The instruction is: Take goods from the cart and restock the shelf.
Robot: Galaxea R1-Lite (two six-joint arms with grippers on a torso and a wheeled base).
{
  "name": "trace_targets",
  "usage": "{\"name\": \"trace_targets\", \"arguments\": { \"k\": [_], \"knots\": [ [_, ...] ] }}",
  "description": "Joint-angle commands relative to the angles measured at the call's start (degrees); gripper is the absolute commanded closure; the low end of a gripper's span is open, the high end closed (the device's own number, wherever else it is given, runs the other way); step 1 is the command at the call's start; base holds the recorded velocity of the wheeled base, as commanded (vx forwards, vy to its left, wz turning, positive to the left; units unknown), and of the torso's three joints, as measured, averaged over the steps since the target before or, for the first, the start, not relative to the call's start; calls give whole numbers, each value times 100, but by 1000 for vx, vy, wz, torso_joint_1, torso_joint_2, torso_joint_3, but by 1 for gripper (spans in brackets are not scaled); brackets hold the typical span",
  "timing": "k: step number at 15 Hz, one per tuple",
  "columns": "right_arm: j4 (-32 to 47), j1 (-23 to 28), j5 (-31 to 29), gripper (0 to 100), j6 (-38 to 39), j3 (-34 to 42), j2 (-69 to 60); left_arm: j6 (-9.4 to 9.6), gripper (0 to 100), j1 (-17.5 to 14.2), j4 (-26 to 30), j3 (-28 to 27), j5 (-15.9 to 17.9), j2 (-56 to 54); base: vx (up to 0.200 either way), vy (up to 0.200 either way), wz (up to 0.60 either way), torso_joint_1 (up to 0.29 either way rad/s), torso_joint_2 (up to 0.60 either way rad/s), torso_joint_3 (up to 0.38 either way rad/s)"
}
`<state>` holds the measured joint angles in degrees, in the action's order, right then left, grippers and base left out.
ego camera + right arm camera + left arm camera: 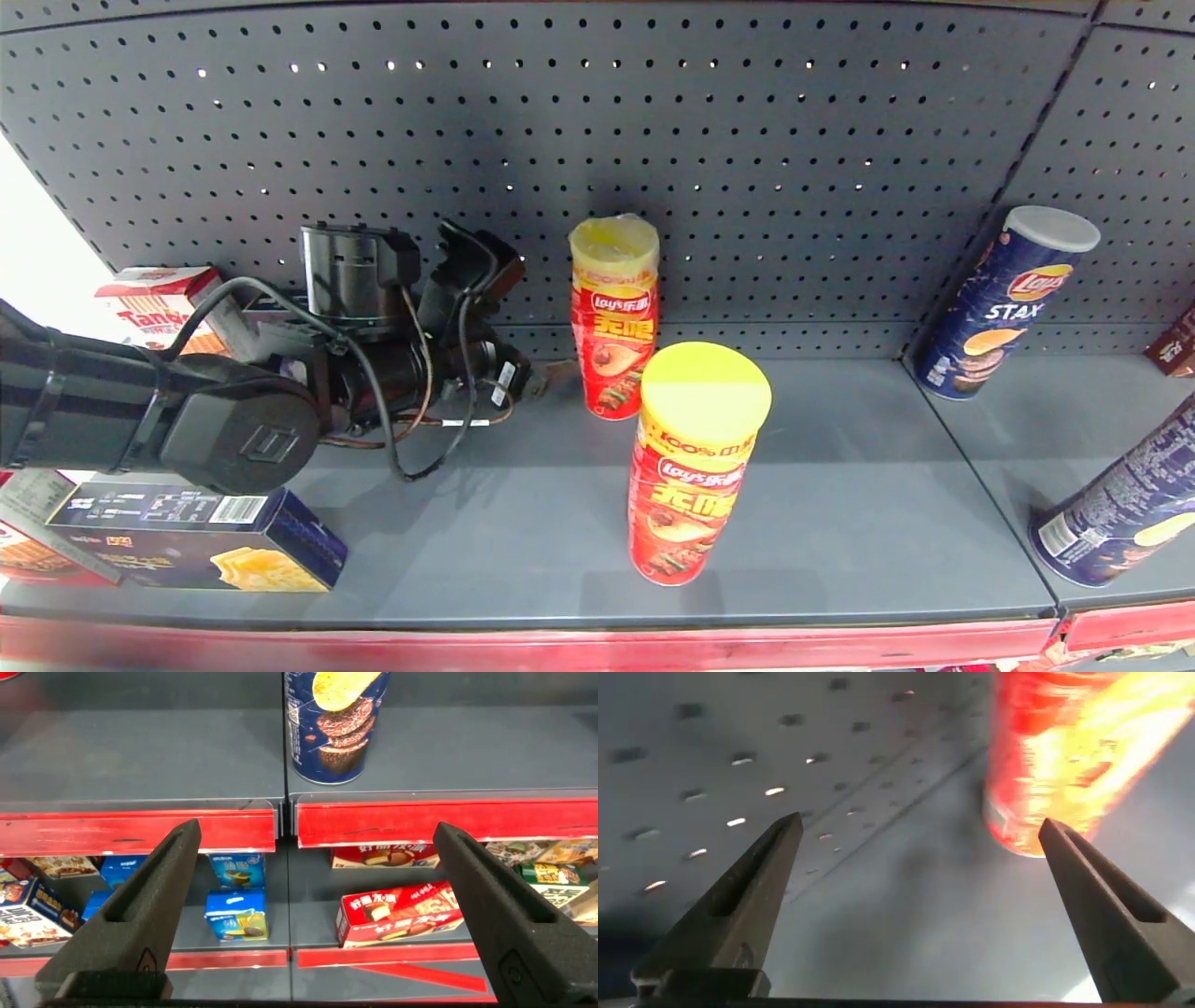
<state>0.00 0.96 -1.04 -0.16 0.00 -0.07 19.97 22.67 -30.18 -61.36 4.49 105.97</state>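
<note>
At the far left of the shelf (840, 523) you have a red and white wafer box (154, 299) at the back, against the pegboard wall (747, 140). A dark blue cracker box (196, 537) lies flat near the front edge, with another box's corner (37, 551) poking out beneath it.

Your left arm (187, 420) reaches in over those boxes, low above the shelf. The left claw (920, 826) has its fingers spread wide with nothing between them, and its tips sit just beside the rear red can (613, 317). Whether they touch, you cannot tell.

That rear red can stands upright close to the pegboard wall, its yellow lid on. The front red can (695, 467) stands upright too (same yellow lid), nearer the front edge and slightly right of the rear one, the two apart.

Further right, past the seam between shelf boards, a tall blue can (1004, 303) with a white lid stands by the back wall. A second blue can (1120, 509) sits nearer the front and is partly cut off. A dark red box corner (1178, 341) shows at the right edge.

Your right claw (318, 831) is also spread wide and holds nothing. It faces the shelf front, where a blue chip can (334, 728) stands just behind the red edge strip (392, 821). Biscuit boxes (397, 915) fill the lower shelf.
</note>
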Motion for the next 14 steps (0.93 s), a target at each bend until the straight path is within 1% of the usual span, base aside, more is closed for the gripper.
{"name": "trace_targets", "arguments": {
  "k": [1,2,3,4,6,9,14],
  "knots": [
    [0,0,-2,0,-2,0,7,7,0,18,-40,36,-71,-86,0,0,0,0,0,0],
    [0,0,-2,0,-2,0,7,33,0,26,-365,53,-378,-15,0,0,0,0,0,0],
    [0,0,-2,0,-2,0,7,218,0,35,-524,53,-572,161,0,0,0,0,0,0],
    [0,0,-2,0,-2,0,7,359,0,53,-664,45,-712,301,0,0,0,0,0,0],
    [0,0,-2,0,-2,0,7,376,0,123,-858,45,-783,468,0,0,0,0,0,0],
    [0,0,7,0,-2,0,7,367,0,150,-866,-34,-800,618,0,0,0,0,0,0],
    [0,0,7,0,-2,0,7,332,0,352,-875,-105,-835,644,0,0,0,0,0,0]
  ]
}}
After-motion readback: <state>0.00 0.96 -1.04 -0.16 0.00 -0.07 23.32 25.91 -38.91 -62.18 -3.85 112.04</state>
